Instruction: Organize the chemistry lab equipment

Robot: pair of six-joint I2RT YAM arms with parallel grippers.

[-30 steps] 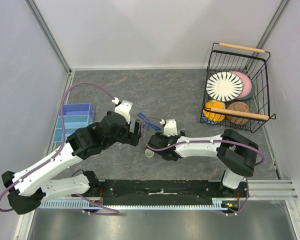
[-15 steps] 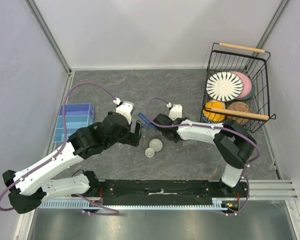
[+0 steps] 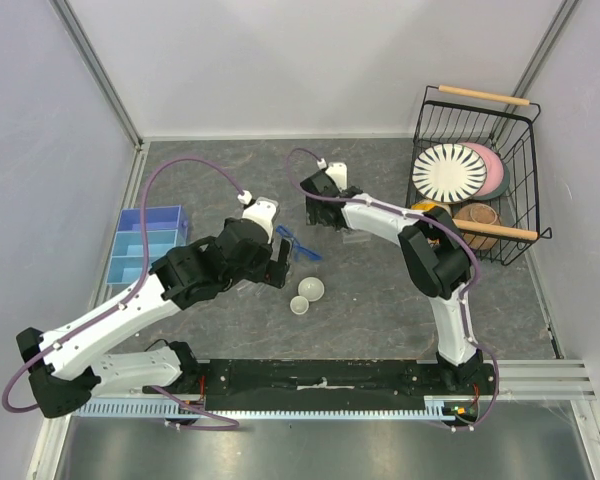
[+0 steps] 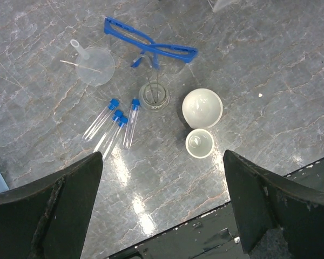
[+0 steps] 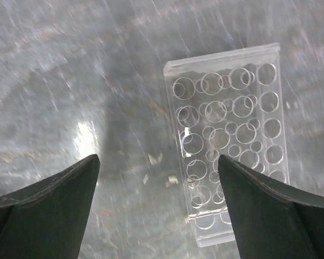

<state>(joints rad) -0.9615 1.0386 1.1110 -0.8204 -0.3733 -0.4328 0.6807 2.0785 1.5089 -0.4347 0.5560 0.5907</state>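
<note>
Two grippers, both with fingers spread wide and nothing between them.

Right gripper (image 5: 157, 159) hovers above the clear plastic tube rack (image 5: 227, 145). The rack lies flat on the grey marbled table (image 5: 70, 65), holes up, off toward the right finger rather than centred.

Left gripper (image 4: 162, 156) hangs over the loose items:
- small clear blue-capped tubes (image 4: 130, 125) lying side by side, two of them touching
- two small white round dishes (image 4: 202, 107) touching each other, just beside the tubes
- blue plastic tongs (image 4: 149, 46) farther out
- a clear plastic funnel (image 4: 94, 66) near the tongs

Judgement: the step in hand is taking the rack.
- Shift the right wrist sideways until the rack sits midway between the fingers.
- Close across its narrow width, low on the walls.
- The clear plastic looks slick, so lift level.
- For the tubes, start with the one lying apart, gripped near the cap.
</note>
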